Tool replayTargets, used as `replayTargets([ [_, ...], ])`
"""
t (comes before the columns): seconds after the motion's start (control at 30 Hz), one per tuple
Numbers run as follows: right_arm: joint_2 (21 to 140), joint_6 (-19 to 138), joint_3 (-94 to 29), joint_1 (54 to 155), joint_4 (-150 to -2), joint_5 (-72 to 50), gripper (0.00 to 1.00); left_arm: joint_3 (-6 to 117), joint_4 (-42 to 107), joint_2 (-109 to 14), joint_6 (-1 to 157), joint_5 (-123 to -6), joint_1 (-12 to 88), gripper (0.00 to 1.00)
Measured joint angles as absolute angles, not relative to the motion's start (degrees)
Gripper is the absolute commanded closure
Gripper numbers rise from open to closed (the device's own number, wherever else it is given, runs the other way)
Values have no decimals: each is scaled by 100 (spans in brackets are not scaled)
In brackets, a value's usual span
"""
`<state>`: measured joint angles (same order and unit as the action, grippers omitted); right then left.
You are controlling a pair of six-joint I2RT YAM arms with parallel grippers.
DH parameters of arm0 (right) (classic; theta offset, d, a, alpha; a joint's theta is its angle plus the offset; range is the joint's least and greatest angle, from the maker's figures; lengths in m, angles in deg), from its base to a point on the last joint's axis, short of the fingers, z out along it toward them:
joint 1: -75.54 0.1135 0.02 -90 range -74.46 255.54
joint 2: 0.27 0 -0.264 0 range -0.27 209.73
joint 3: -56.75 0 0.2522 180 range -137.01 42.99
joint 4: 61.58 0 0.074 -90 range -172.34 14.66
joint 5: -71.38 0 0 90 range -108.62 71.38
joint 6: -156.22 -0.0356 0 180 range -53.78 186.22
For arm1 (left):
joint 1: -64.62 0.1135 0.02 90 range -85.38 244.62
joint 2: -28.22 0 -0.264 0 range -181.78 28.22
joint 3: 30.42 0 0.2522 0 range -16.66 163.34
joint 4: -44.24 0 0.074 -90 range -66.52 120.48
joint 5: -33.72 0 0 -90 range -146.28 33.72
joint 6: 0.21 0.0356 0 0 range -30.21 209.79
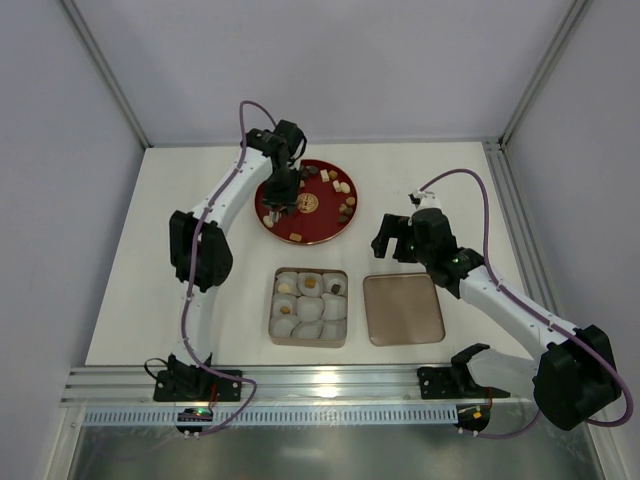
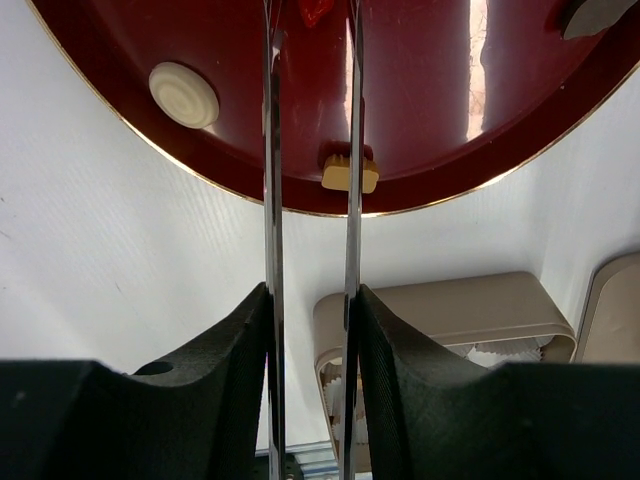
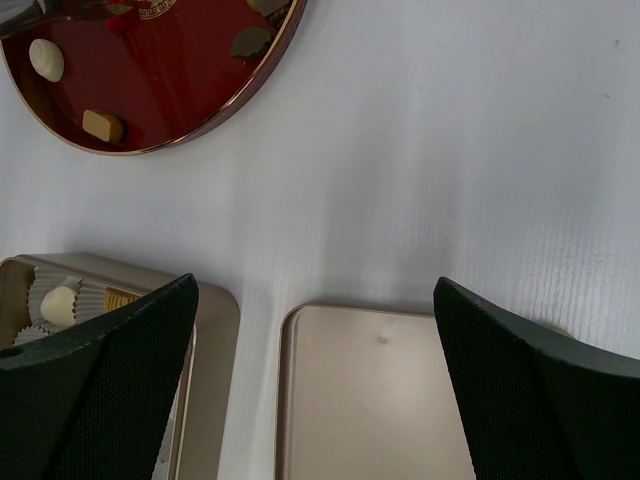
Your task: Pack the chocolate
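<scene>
A white table [image 1: 200, 200] stands inside a booth with pale grey walls. In the upper middle of the top view lies a dark red plate [image 1: 322, 228], and the chocolate [image 1: 343, 186] is spread on it as small loose pieces, mostly along the right side and the lower rim. A few pieces sit already in the upper row of the paper cups [image 1: 320, 310] of the box [image 1: 272, 310], which is in the centre of the frame. Its lid [image 1: 403, 310] lies just beside it on the right.

The left gripper [image 1: 281, 200] hangs over the left part of the plate. In the left wrist view its thin fingers [image 2: 270, 200] stand close together with a narrow gap. A red piece [image 2: 316, 10] shows in this gap at the top edge, but it does not seem to be pressed from both sides. A tan piece [image 2: 350, 173] lies lower, near the rim, and a round white piece [image 2: 184, 94] is at the upper left.

The right gripper [image 3: 315, 285] is spread wide and holds nothing. It hangs over the table above the lid.

I think each piece is very light and hard, but it can chip or get marks. The glossy plate is probably slippery, so a piece may slide away. It is better to take one on two opposite flat sides, with gentle pressure.
</scene>
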<state>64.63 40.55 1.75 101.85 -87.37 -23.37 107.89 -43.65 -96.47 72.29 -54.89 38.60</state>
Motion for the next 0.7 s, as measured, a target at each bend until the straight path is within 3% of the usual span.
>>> replayTargets([
  [0.27, 6463, 4055, 175, 10185, -8740, -2337, 0, 10747, -4363, -9695, 7231, -5487, 3822, 63],
  [0.47, 6463, 4055, 175, 10185, -8737, -2337, 0, 10677, -4363, -9695, 7231, -5465, 3796, 53],
  [0.7, 6463, 4055, 175, 10185, -8737, -2335, 0, 10677, -4373, -9695, 7231, -5373, 3794, 55],
])
